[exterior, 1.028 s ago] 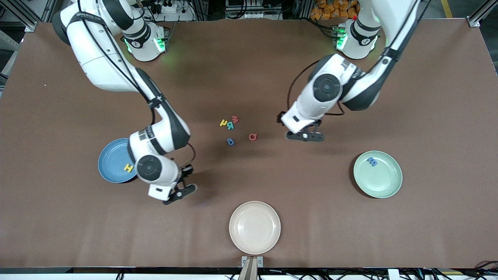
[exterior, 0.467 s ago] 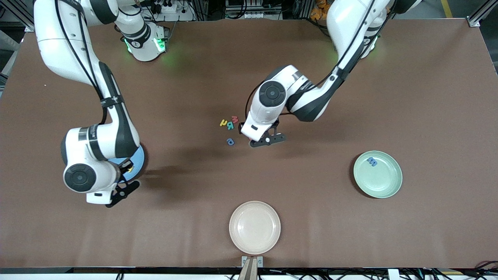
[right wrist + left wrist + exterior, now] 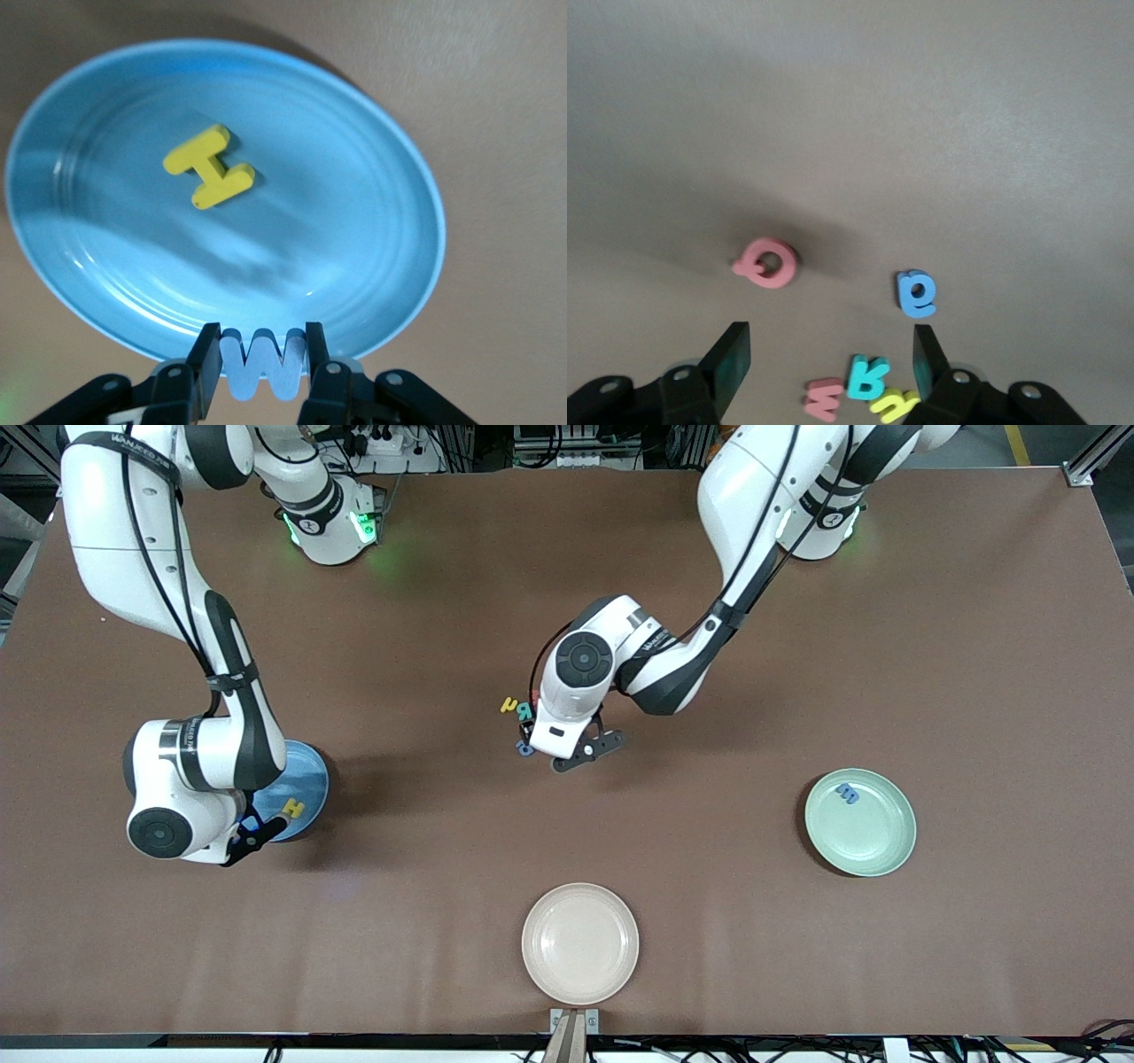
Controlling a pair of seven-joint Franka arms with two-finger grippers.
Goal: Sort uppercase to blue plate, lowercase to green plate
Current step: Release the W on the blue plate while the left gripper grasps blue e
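**Desk:** Sorting in progress, then. What is happening at the lower left of the front frame?

**Photographer:** The right gripper (image 3: 262, 372) is hanging over the rim of the blue plate (image 3: 306, 779), jaws clamped on the blue W (image 3: 263, 361). A second ago that arm was standing clear of the plate, toward the frame's centre; it has swung across, so a second capital is about to join the yellow H (image 3: 293, 809) already lying in the plate.

**Desk:** And the other arm?

**Photographer:** The left gripper (image 3: 830, 365) has travelled from bare tabletop (image 3: 797, 646) to just above the letter cluster at mid-frame. Its jaws are standing apart, though they are narrowing as it arrives. In its wrist view the red Q (image 3: 768, 262) and the blue a (image 3: 918, 293) are lying ahead of the jaws, with the red m (image 3: 825, 399), green R (image 3: 867, 376) and yellow h (image 3: 894, 404) bunched low between them.

**Desk:** Which is it going for?

**Photographer:** I cannot tell; nothing is being touched yet.

**Desk:** Where does that leave the task?

**Photographer:** One blue m (image 3: 848, 793) is sitting in the green plate (image 3: 886, 850) at the right of the front frame. The cream plate (image 3: 580, 943) at bottom centre is holding nothing. By my reckoning, two capitals and three small letters are waiting.
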